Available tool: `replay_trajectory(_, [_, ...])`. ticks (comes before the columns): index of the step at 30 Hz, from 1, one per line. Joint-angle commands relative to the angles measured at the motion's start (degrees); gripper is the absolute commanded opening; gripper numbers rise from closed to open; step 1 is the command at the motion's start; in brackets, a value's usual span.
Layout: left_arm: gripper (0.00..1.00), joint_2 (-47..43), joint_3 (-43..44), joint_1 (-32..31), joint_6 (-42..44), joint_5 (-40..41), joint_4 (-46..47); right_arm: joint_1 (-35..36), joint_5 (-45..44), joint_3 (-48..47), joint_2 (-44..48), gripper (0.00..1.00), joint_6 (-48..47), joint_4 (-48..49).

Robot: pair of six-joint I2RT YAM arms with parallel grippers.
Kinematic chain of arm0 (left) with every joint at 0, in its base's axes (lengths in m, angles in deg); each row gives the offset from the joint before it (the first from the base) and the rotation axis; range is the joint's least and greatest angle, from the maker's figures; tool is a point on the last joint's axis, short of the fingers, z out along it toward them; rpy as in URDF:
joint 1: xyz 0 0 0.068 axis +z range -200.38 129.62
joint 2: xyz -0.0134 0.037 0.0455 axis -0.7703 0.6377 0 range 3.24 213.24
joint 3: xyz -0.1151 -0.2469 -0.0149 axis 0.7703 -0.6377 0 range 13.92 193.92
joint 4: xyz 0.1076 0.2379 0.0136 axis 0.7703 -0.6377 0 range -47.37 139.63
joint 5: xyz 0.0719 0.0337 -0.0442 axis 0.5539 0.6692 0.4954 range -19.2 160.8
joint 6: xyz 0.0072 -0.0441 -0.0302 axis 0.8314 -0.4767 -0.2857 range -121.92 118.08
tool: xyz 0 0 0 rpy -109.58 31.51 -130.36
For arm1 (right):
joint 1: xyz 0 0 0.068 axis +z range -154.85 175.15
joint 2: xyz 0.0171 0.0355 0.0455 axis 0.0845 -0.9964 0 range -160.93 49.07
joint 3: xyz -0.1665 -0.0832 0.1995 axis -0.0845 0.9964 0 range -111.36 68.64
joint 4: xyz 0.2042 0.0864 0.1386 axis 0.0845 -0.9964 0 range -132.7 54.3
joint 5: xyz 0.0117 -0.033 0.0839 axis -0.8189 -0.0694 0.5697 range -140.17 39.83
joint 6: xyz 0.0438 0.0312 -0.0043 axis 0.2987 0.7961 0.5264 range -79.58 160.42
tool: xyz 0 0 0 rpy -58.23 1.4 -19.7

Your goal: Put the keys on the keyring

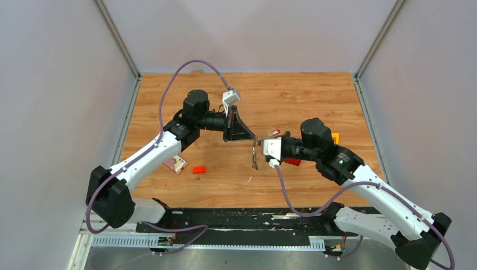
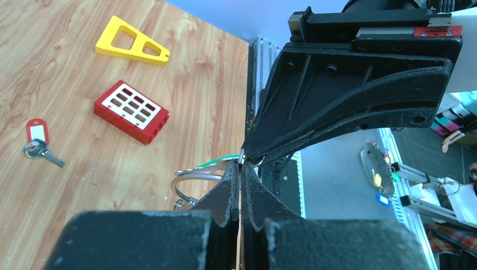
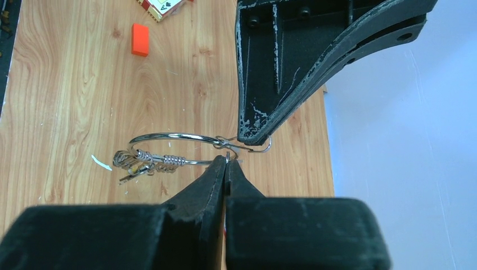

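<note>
Right gripper (image 3: 226, 160) is pinched shut right at the keyring (image 3: 169, 135). The left gripper (image 3: 253, 138) comes in from the opposite side and is clamped on it too, though which exact loop each tip has is hard to make out. The ring hangs above the table (image 3: 67, 101) between them, with a blurry clump of keys (image 3: 130, 164) dangling off it; can't count them.

Further out on the wood:
- a small orange block (image 3: 140, 39)
- a red block with white squares (image 2: 132, 111)
- one loose key (image 2: 39, 145) with a red tag
- a yellow piece (image 2: 132, 42)
- a card (image 3: 160, 4), mostly cut off by the right wrist view's edge
</note>
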Motion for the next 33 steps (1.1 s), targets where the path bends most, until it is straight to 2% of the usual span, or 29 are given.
replay_trajectory(1, [0.00, -0.03, 0.46, -0.69, -1.17, -1.55, 3.26, 0.37, -0.83, -2.10, 0.13, 0.00, 1.83, 3.18])
replay_trajectory(33, [0.00, 0.56, 0.21, -2.53, 2.34, 0.67, 0.12, 1.00, -3.80, -2.56, -0.02, 0.00, 3.44, 4.45])
